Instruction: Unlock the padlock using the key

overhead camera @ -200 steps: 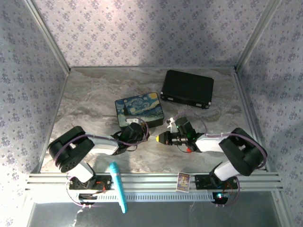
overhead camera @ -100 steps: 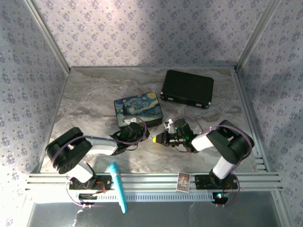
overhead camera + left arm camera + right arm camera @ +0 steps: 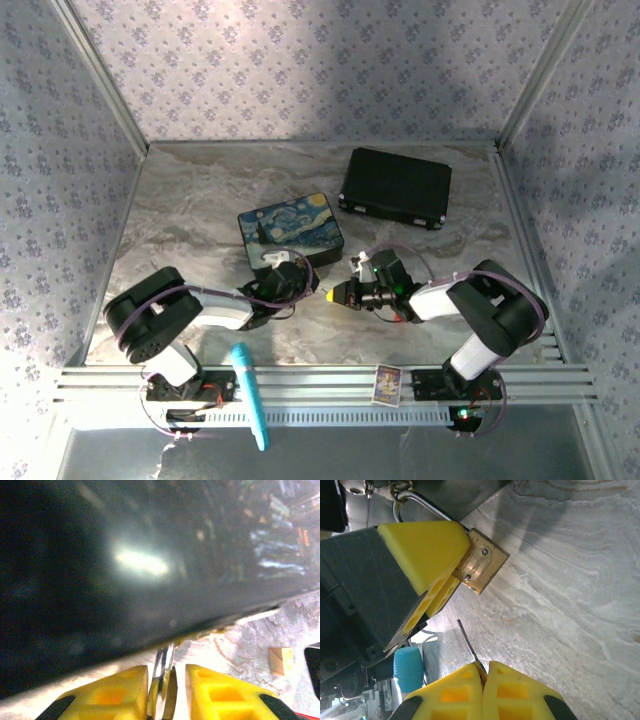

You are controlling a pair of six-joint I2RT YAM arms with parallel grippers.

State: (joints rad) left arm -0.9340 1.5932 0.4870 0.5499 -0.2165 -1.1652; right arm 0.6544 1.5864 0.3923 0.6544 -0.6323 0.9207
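Right wrist, right end effector (image 3: 482,672) clamped on thin silvery key (image 3: 466,640) beside brass padlock (image 3: 481,567), left end effector (image 3: 166,680) grip unclear.

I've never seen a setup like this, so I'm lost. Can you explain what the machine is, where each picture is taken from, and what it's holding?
These are two small robot arms bolted side by side at the near edge of a marble-patterned table. The wide picture looks down from above and behind them. The two close-ups come from cameras on the wrists; the yellow blocks at the bottom are that arm's own fingers. On the table lie a painted box and a black case; a tan cube shows in the left wrist view. The right gripper is shut on the key, a thin metal blade. The left gripper sits around the padlock, a small brass one, its jaws a little apart.
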